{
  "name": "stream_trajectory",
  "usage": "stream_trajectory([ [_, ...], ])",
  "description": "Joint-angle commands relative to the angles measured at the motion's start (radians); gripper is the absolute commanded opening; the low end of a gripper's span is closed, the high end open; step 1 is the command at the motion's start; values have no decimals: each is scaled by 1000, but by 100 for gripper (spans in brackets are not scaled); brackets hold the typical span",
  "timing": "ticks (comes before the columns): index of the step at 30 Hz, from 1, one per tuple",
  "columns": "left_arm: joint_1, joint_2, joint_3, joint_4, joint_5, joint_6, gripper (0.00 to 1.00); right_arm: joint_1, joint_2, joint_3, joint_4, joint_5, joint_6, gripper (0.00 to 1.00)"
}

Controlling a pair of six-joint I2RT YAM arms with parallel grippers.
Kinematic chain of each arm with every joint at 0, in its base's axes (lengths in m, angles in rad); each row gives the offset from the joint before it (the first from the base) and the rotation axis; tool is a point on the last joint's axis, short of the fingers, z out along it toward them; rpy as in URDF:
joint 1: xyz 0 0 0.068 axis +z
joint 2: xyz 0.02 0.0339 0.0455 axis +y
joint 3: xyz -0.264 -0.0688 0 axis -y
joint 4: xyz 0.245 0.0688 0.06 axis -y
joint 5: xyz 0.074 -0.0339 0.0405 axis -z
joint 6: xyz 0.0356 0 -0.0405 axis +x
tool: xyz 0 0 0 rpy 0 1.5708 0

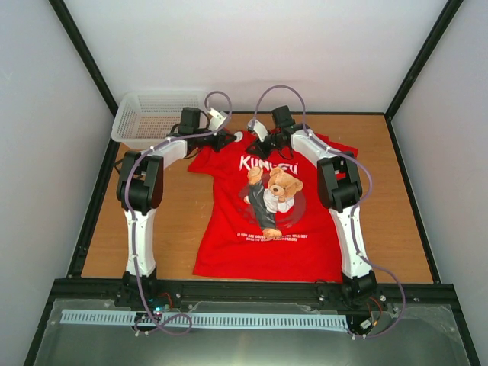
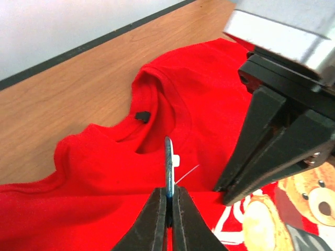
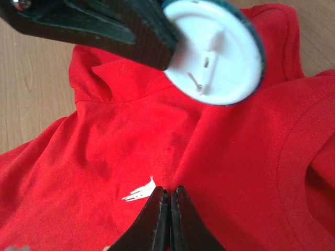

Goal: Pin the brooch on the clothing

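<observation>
The red T-shirt [image 1: 267,229] lies flat on the wooden table, collar at the far end. My left gripper [image 2: 169,196] is shut on the brooch [image 2: 168,167], a thin blue disc seen edge-on just above the shirt below the collar [image 2: 157,99]. In the right wrist view the brooch [image 3: 214,52] shows its white back with the pin, held by the left fingers [image 3: 125,26]. My right gripper [image 3: 168,194] is shut on a raised fold of the shirt [image 3: 220,157] right beside the brooch. Both grippers meet at the collar in the top view, the left gripper [image 1: 231,139] and the right gripper [image 1: 263,142].
A white mesh basket [image 1: 122,126] stands at the back left of the table, just behind the left arm. The right gripper's black fingers [image 2: 261,151] hang close to the right of the brooch. Black frame rails edge the table.
</observation>
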Motion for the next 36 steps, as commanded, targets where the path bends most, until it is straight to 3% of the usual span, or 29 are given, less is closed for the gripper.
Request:
stream_trajectory([
  [1,5,27,34,44,-44,106,1,1,-55,-6,20,-50,-29,3],
  [23,-38,1,-52,110,-107,285,1,-10,-26,51,25,-36,-2,3],
  [36,-47,-53,-118,143,-57,307,1,-13,-8,76,22,-29,15,3],
])
